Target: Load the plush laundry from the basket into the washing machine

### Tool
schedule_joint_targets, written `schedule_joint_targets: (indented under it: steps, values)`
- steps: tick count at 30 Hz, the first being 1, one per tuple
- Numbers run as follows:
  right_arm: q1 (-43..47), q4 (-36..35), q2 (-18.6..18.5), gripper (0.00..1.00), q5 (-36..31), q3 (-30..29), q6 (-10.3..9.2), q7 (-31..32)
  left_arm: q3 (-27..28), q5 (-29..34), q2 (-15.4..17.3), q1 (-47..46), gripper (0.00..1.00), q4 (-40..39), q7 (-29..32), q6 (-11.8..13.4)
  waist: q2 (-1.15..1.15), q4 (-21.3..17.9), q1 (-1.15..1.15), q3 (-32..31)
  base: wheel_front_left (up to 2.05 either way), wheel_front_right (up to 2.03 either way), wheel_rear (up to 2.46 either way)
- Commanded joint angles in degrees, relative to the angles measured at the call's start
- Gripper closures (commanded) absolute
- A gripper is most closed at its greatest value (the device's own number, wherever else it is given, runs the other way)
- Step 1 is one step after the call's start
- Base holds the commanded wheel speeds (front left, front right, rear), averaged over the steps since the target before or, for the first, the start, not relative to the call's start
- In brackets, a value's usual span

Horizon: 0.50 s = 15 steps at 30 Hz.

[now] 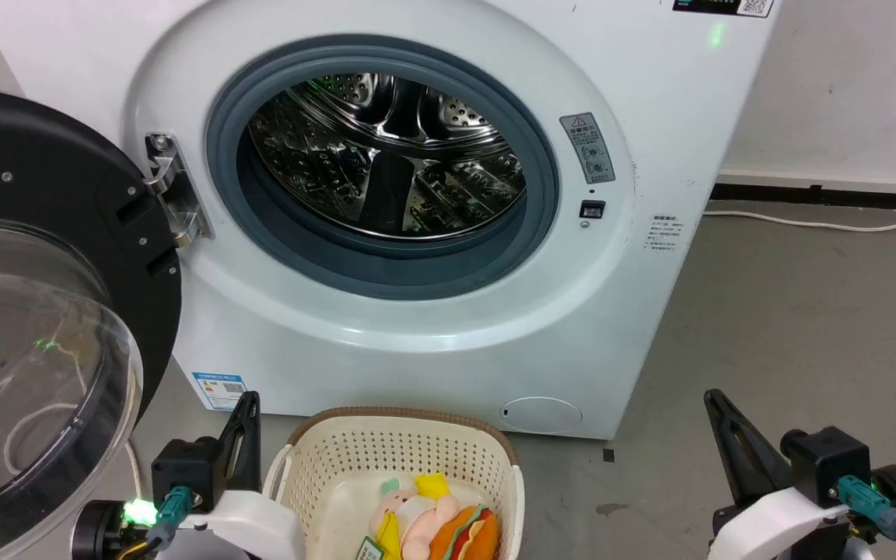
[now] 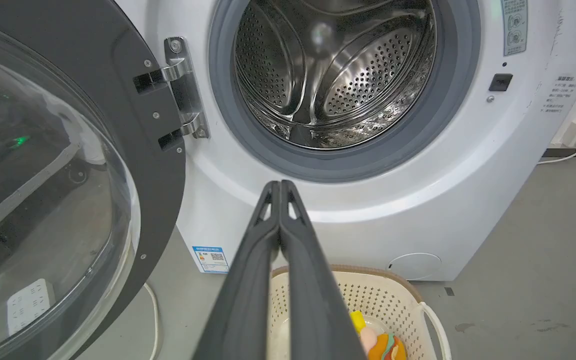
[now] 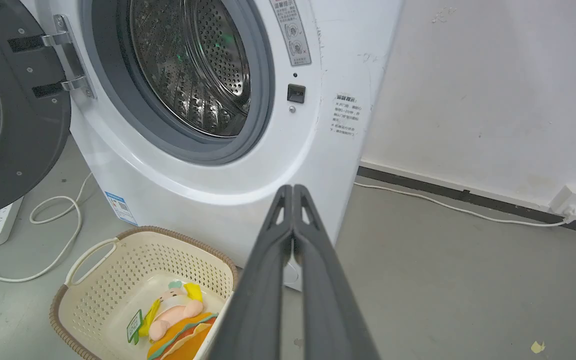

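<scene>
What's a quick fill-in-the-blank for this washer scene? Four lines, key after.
1. The black-rimmed clear-domed door of the large white front-loading washing machine stands ____.
2. Its steel perforated drum is ____ of laundry.
3. The cream perforated plastic basket holds ____ toys: a pink doll with yellow parts and an orange bun-shaped plush.
4. The left gripper and right gripper are both ____, holding nothing.
Missing words: open; empty; two; shut.

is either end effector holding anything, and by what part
Nothing is held. The left end effector and right end effector are shut, empty; the pink doll and orange plush lie in the basket.
</scene>
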Motion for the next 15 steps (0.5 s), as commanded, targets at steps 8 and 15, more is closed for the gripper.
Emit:
schedule_joint_targets:
  steps: [8,15]
  values:
    - [0.14,-0.13,0.0,0.0,0.27,-0.04,-0.08,-0.19,-0.27,-0.17,0.0,0.07,0.0,0.01,-0.2,0.07,0.0,0.0,0.0,0.02,0.0,0.0,0.0]
    - [0.36,-0.56,0.0,0.0,1.0,-0.68,-0.06,-1.03,-1.43,-0.96,0.0,0.06,0.0,0.45,-0.93,0.16,0.0,-0.24,0.0,0.61,0.0,0.0,0.0]
